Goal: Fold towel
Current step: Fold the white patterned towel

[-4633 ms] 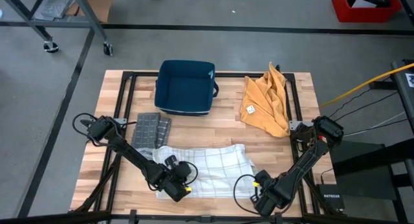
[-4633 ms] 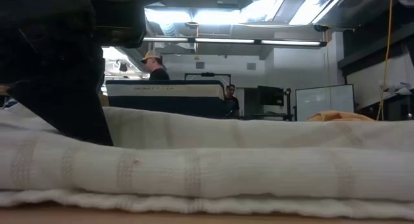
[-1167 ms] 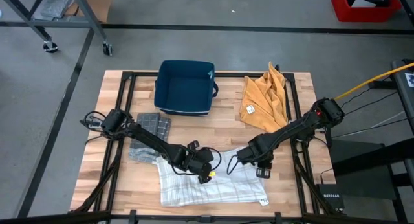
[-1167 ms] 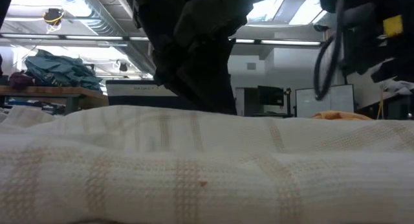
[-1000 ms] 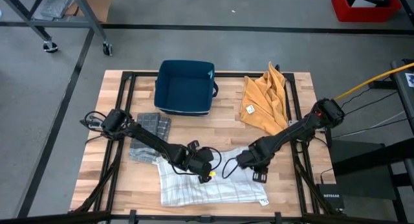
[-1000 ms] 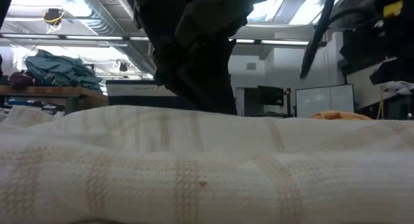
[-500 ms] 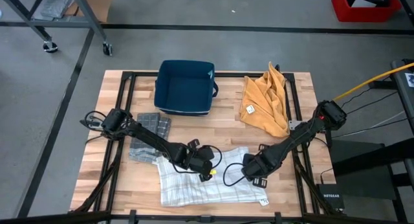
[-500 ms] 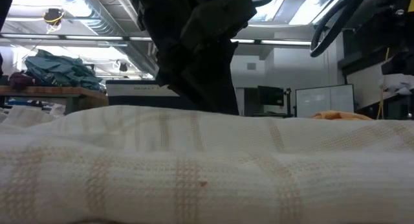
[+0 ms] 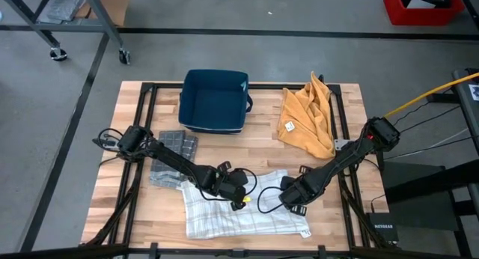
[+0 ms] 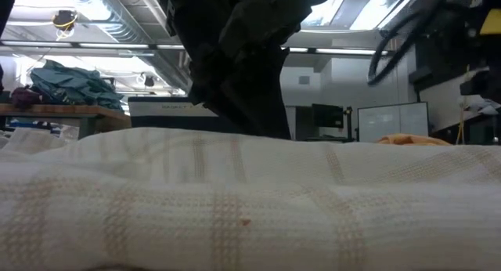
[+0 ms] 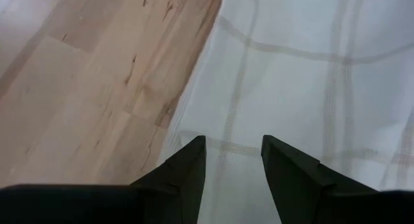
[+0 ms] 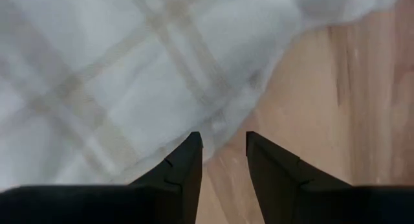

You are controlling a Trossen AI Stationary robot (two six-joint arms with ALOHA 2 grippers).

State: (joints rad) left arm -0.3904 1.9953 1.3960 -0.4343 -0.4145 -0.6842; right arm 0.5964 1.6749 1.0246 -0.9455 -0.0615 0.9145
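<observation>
White checked towel [image 9: 243,208]: lies at the table's [image 9: 352,147] front middle, folded over once by appearance; further folds likely remain. Left gripper [image 9: 238,186]: over its rear edge, fingers parted, holding nothing. Right gripper [image 9: 290,193]: at its right edge, likewise parted and empty. Low view: cloth fills the foreground, hiding the tabletop.

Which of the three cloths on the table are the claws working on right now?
The white checked towel at the front edge; both claws sit over it. The grey cloth and mustard cloth lie apart.

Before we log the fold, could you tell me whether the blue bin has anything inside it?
No, the blue bin shows only its bare dark floor in the high view.
</observation>
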